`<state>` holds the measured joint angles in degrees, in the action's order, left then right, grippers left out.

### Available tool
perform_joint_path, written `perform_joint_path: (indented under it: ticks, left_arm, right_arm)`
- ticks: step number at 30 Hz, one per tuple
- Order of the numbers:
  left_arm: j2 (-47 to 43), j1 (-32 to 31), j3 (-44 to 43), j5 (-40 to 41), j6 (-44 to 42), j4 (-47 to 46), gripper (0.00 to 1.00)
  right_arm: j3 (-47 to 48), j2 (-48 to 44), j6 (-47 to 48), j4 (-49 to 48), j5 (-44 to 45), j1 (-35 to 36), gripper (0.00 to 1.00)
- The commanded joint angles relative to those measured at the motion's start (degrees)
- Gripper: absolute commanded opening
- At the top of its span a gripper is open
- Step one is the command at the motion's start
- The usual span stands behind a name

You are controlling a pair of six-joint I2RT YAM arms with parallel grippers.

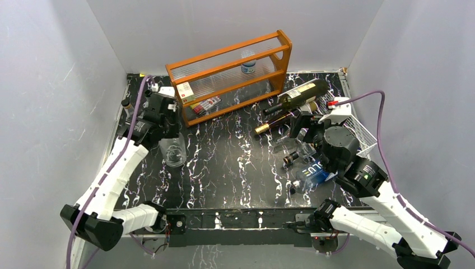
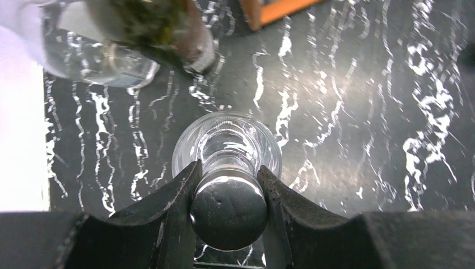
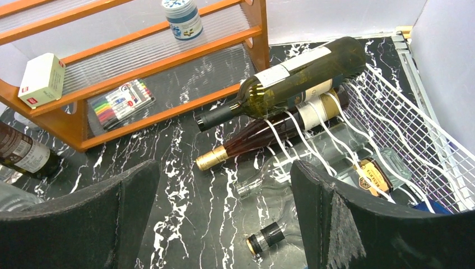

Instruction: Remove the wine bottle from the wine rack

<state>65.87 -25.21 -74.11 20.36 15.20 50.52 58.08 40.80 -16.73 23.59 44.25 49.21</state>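
The white wire wine rack point(image 1: 358, 131) stands at the right, and the right wrist view shows it too point(image 3: 409, 129). A dark green wine bottle point(image 1: 302, 92) point(image 3: 291, 78) lies on its left rim, neck toward the middle of the table. A dark red bottle with a gold cap point(image 1: 277, 121) point(image 3: 263, 137) lies beside it, then clear bottles point(image 3: 313, 162). My right gripper point(image 1: 298, 133) point(image 3: 224, 213) is open and empty, high in front of the bottle necks. My left gripper point(image 1: 168, 130) point(image 2: 228, 190) is shut on the top of an upright clear glass bottle point(image 1: 172, 152) point(image 2: 227, 145).
An orange wooden shelf point(image 1: 229, 75) at the back holds a white box point(image 1: 185, 91), markers point(image 1: 204, 105) and a small jar point(image 1: 248, 66). A blue-labelled bottle point(image 1: 311, 171) lies under my right arm. A brown bottle point(image 3: 22, 154) stands at far left. White walls enclose the table.
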Motion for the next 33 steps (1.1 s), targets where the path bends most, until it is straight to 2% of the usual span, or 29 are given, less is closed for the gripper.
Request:
perform_joint_path:
  ticks: [1, 3, 10, 14, 18, 23, 28, 33]
  left_arm:
    - [-2.14, 5.07, -4.04, 2.86, -1.85, -7.89, 0.0]
    - [-1.93, 7.52, -3.16, -0.37, -1.88, -10.5, 0.0]
    - [0.75, 14.5, -3.39, -0.86, -1.93, -11.98, 0.0]
    - [-0.23, 21.14, 2.75, -2.73, -0.68, -17.42, 0.0]
    - [2.33, 24.47, 2.77, -5.05, 1.12, -20.62, 0.0]
    - [3.05, 24.82, 5.06, -3.04, 0.37, -23.07, 0.0]
    - [1.79, 24.77, 6.97, -3.05, -0.09, -23.65, 0.25]
    - [1.33, 24.83, 7.9, -3.82, -0.35, -23.46, 0.35]
  right_arm:
    - [-0.16, -0.36, -0.56, -2.25, -0.51, 0.09, 0.98]
    - [0.57, -0.04, -0.58, -1.86, -0.65, 0.1, 0.98]
    - [1.66, -0.67, -1.04, 0.36, 0.28, 0.05, 0.98]
    - [0.03, -1.4, 0.39, -1.62, 0.36, 0.03, 0.98]
    - [0.88, -0.17, 0.98, -1.03, -0.11, 0.08, 0.98]
    - [0.27, -0.11, 0.22, -1.11, -0.57, 0.1, 0.98]
    - [0.97, 0.34, -0.11, -0.79, -0.79, 0.1, 0.98]
    - [1.11, 0.25, -0.15, -0.7, -1.23, 0.09, 0.98]
